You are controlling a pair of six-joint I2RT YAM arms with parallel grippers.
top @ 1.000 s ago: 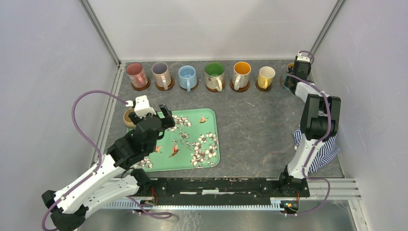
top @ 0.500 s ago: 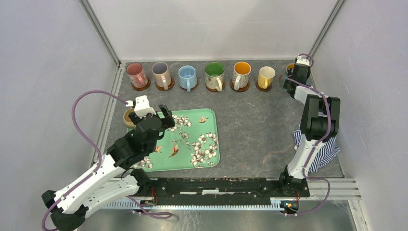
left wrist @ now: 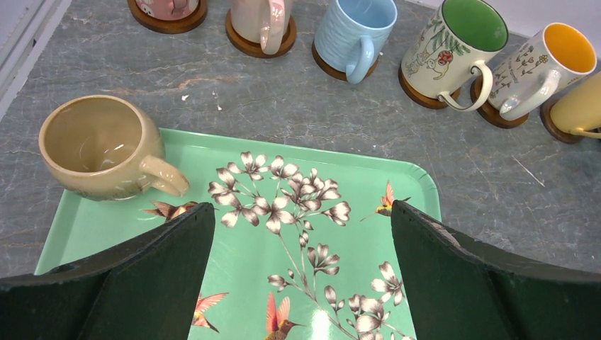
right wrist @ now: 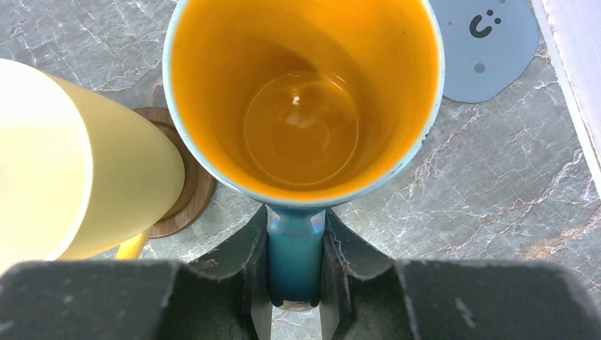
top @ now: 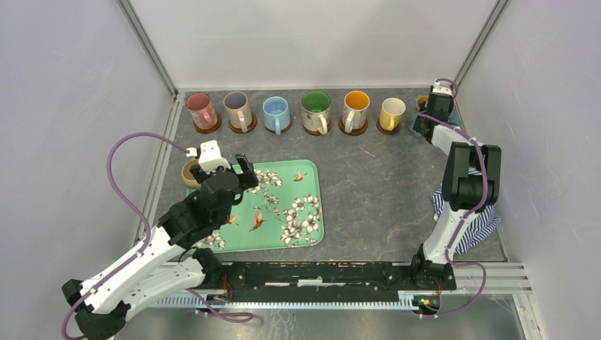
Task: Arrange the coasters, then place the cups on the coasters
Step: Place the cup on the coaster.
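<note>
My right gripper [right wrist: 295, 225] is shut on the blue handle of a teal cup [right wrist: 305, 106] with an orange inside, at the table's far right corner [top: 425, 103]. A blue-grey coaster [right wrist: 489, 42] lies bare just beyond the cup on its right. Close on its left stands a yellow cup [right wrist: 85, 170] on a wooden coaster [right wrist: 188, 195]. Pink [top: 200, 108], lilac [top: 236, 108], light blue [top: 275, 112], green [top: 316, 108] and orange-lined [top: 356, 108] cups stand on coasters along the back. My left gripper [left wrist: 301, 207] hangs open over the tray. A tan cup [left wrist: 96, 145] sits at the tray's far left corner.
The green floral tray [top: 312, 212] lies left of centre, near the front. A blue striped cloth [top: 468, 223] is bunched beside the right arm's base. Walls close in at the back and on both sides.
The right gripper has shifted slightly left with the teal cup in it. The left arm has not moved.
</note>
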